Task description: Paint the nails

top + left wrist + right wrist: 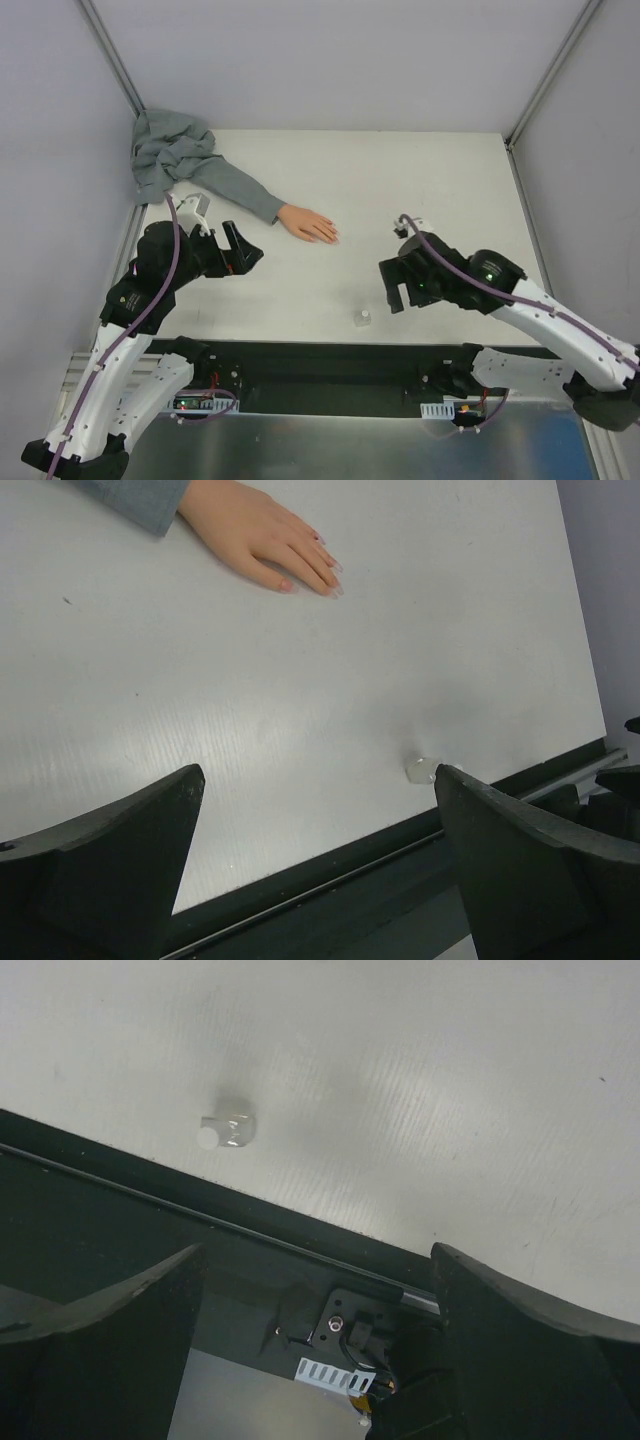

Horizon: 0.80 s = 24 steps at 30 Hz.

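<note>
A peach-pink fake hand (307,224) in a grey sleeve (222,184) lies palm down at the table's middle left. Its nails (335,589) show as small pale tips, fingers pointing right in the left wrist view. A small clear bottle (363,318) lies near the front edge; the right wrist view shows this bottle (228,1132) standing upright. My left gripper (243,255) hovers open just below and left of the hand, nothing between its fingers (150,830). To the right of the bottle, my right gripper (393,290) is open and holds nothing.
The sleeve ends in a crumpled grey heap (165,150) at the back left corner. A black rail (330,355) runs along the table's front edge. Pale enclosure walls with metal posts (115,60) close in the left, right and back.
</note>
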Each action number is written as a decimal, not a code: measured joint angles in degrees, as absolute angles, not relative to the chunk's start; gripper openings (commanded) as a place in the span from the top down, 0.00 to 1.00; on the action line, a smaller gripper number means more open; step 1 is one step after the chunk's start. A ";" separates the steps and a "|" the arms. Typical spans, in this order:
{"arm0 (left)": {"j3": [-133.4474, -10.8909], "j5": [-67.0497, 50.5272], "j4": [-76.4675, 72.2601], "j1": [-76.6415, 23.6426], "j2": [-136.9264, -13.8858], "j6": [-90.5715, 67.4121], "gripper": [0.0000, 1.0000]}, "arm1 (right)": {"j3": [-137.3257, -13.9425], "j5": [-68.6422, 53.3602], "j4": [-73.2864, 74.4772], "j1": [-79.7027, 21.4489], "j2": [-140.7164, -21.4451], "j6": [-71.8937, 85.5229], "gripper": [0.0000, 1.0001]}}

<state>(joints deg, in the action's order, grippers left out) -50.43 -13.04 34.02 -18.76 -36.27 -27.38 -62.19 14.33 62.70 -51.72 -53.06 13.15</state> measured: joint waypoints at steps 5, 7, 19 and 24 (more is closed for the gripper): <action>-50.26 -13.30 34.20 -18.76 -36.51 -27.27 0.01 | -68.69 20.21 62.61 -62.96 -62.74 15.38 0.04; -49.82 -14.33 34.17 -18.76 -36.84 -26.85 0.01 | -68.86 20.56 61.65 -65.87 -65.14 15.51 0.04; -44.73 -24.21 31.90 -18.76 -37.91 -25.69 0.02 | -65.76 20.27 53.21 -71.13 -70.11 19.31 0.23; -44.51 -26.48 30.63 -18.76 -38.92 -25.56 0.02 | -61.41 20.27 48.60 -70.89 -71.75 20.27 0.30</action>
